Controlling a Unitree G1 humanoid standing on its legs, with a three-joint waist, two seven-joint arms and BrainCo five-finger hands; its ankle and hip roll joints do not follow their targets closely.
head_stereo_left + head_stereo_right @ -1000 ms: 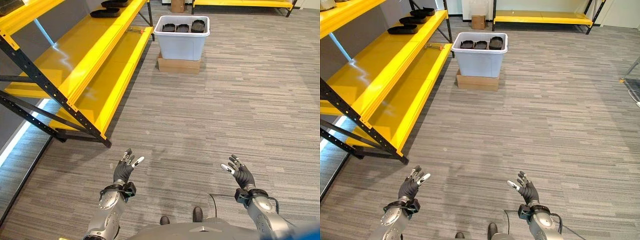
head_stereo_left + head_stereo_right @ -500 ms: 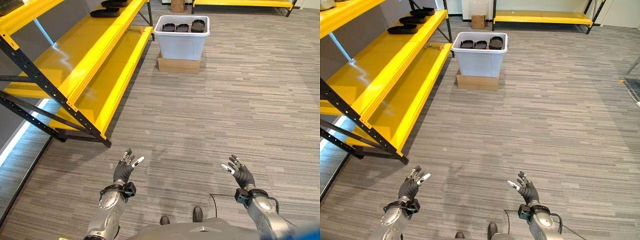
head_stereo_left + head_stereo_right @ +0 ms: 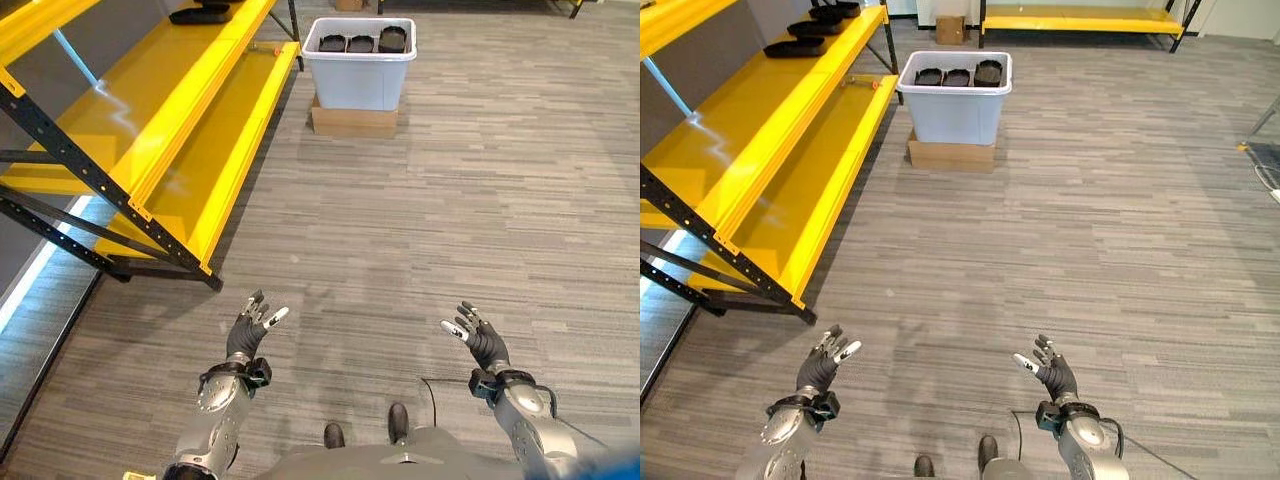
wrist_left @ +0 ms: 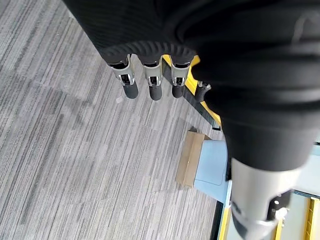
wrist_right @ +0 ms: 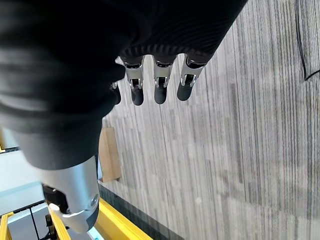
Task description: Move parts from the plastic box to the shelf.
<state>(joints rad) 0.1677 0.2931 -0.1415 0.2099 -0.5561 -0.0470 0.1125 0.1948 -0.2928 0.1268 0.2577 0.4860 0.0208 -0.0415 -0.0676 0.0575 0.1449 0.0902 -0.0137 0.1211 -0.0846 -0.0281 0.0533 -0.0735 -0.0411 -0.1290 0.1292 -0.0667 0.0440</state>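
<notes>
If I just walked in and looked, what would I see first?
Probably the big bright yellow shelf running along the robot's left side, with a few black parts lying on its far end. Next, the pale plastic box straight ahead across the grey floor, sitting on a flat cardboard box with more black parts inside. Up close, the left hand and right hand are both held out, open and holding nothing.

Grey striped carpet floor point(image 3: 1120, 230), grey wall point(image 3: 100, 40) at left, perhaps a second yellow rack point(image 3: 1080, 20) beyond.
</notes>
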